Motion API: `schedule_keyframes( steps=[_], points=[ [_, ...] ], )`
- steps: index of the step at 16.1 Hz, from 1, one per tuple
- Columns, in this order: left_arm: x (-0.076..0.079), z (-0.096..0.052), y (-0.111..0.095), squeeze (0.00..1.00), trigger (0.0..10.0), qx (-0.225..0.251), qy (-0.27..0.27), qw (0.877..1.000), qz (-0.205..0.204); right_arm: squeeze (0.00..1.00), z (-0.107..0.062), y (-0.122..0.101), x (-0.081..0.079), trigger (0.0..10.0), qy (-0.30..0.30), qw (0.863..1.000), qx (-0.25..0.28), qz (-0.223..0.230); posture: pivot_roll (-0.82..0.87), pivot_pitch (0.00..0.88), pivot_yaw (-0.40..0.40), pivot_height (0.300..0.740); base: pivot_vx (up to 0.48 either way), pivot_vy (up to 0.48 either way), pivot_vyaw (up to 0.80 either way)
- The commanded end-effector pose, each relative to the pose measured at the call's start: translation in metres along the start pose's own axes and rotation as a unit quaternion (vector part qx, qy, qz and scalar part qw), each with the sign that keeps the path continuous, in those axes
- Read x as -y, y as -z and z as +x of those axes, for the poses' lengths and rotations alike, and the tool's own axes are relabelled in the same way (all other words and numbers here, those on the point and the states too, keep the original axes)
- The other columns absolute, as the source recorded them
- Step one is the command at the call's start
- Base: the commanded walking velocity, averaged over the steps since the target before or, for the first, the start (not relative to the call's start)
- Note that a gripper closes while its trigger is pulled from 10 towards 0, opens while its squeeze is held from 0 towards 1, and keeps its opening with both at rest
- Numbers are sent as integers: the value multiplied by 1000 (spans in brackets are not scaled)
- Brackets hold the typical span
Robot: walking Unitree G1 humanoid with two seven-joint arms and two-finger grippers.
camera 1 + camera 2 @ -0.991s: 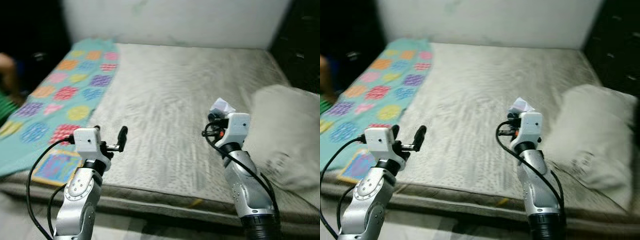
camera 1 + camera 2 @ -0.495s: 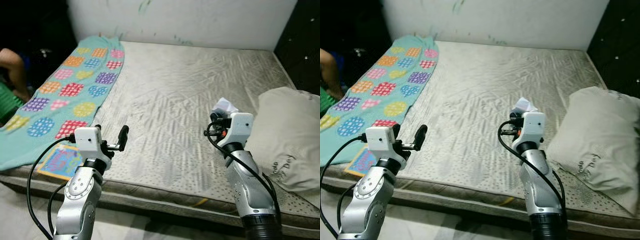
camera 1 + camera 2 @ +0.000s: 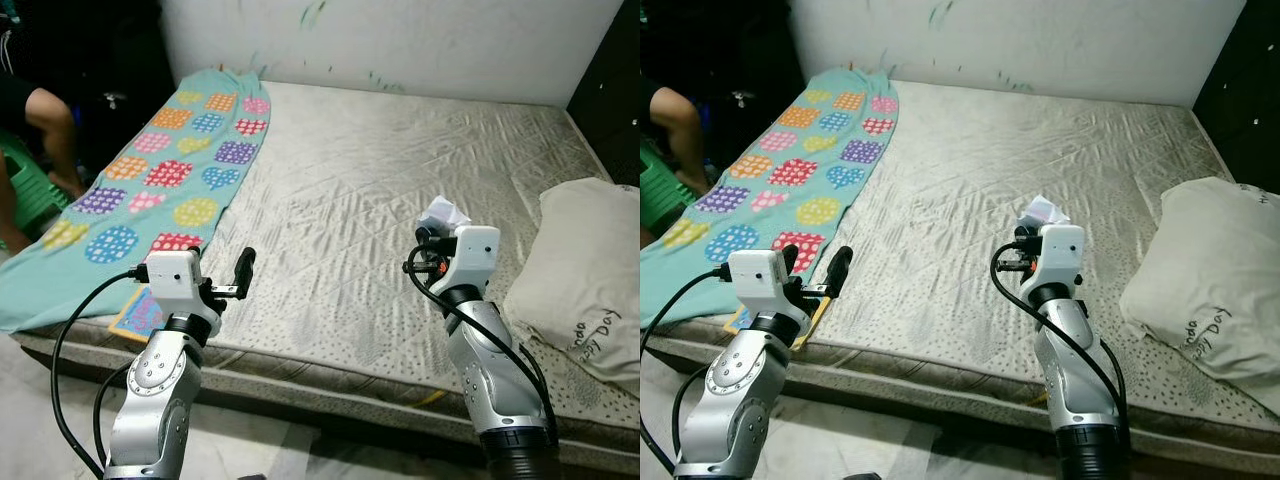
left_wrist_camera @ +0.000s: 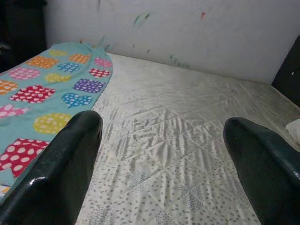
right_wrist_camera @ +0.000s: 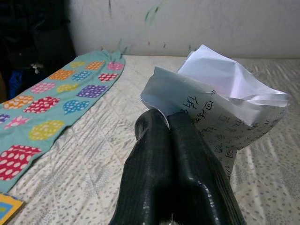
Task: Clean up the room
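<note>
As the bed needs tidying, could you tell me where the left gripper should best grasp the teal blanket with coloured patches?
Probably at the teal patchwork blanket's near edge beside the open left gripper, approached from the bed's foot: it lies flat, so only an edge offers a pinchable fold.

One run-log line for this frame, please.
right pincer: shut on crumpled paper, held above mattress | left pincer: open, holding nothing | pillow: right side of mattress | patterned blanket: left side
</note>
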State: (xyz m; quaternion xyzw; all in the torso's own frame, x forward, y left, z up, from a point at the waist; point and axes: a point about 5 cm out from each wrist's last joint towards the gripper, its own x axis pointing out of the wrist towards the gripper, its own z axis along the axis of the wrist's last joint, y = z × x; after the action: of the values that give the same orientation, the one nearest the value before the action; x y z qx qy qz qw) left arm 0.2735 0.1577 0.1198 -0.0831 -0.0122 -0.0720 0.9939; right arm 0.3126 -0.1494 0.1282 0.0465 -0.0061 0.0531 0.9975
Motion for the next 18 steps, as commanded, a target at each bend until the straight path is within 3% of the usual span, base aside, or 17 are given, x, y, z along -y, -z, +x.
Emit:
schedule_keyframes(
  steps=[1,6,12,18],
  points=[
    [0,1,-1,0,10000,0,4,1000,2,0,3,-3,0,10000,-2,1000,5,-3,-39,28,22,740,0,398,0],
    [1,2,-1,0,10000,1,1,1000,1,0,4,-3,0,10000,-5,1000,6,-9,-42,27,20,740,0,436,0],
    [6,0,-4,0,10000,16,32,999,-12,0,3,0,1,10000,-4,1000,3,-13,-45,30,24,740,0,0,0],
    [9,-1,-4,0,10000,19,45,999,-19,0,2,2,4,10000,-3,1000,0,-17,-46,33,22,740,381,0,0]
  ],
)
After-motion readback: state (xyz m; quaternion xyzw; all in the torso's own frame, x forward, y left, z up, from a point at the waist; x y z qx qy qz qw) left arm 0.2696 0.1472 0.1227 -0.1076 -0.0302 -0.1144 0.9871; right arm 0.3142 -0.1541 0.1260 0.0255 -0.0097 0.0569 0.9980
